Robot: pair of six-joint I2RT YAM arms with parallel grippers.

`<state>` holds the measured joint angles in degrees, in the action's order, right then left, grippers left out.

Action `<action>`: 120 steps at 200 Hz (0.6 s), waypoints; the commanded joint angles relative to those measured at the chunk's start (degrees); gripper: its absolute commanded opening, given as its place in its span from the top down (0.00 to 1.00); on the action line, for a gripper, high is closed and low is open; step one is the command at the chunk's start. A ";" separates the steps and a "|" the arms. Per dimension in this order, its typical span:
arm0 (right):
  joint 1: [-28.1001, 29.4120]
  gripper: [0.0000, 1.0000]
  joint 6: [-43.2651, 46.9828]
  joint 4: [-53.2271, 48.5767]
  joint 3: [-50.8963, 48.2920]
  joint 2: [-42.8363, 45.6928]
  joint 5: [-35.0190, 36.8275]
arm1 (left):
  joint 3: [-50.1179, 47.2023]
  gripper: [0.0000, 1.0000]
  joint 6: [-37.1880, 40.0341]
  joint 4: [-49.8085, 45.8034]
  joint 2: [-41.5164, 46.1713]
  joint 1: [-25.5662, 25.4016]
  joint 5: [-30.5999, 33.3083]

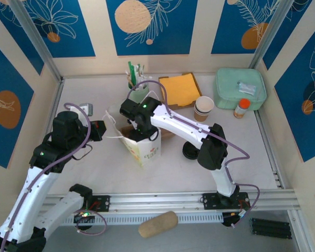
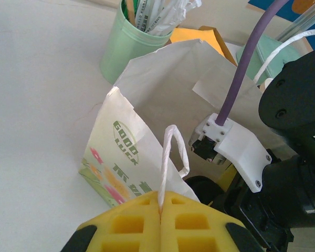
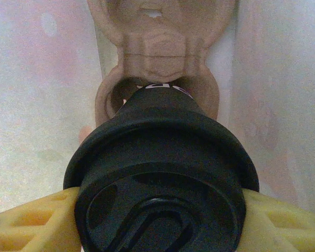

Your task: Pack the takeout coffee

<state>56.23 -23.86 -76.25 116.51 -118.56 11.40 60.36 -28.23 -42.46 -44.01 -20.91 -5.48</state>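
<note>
My left gripper [image 2: 160, 212] is pinched tight, reaching right; my right gripper [image 3: 157, 210] grips with fingers apart, elbow bent, forearm stretching left.

The takeout coffee [image 3: 160, 173] cut off below, sides hidden beneath its lid

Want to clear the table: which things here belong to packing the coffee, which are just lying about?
In use: lidded coffee cup, paper bag, pulp cup carrier.
Lying about: straw holder, stacked cups, loose black lid, mint box, orange-capped bottle.
</note>
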 commanded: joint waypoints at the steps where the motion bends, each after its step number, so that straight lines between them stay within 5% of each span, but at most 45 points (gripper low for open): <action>1: -0.07 0.54 -0.67 0.20 -2.95 -2.73 1.08 | -0.52 1.00 -0.51 -0.87 0.26 -0.19 1.26; 120: 0.00 0.54 -0.75 -0.32 -1.91 -2.38 0.68 | -0.34 1.00 -0.64 -0.61 0.33 -0.19 1.04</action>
<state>56.23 -24.01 -76.25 116.51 -118.56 11.40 60.36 -28.25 -42.46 -43.99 -20.91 -5.48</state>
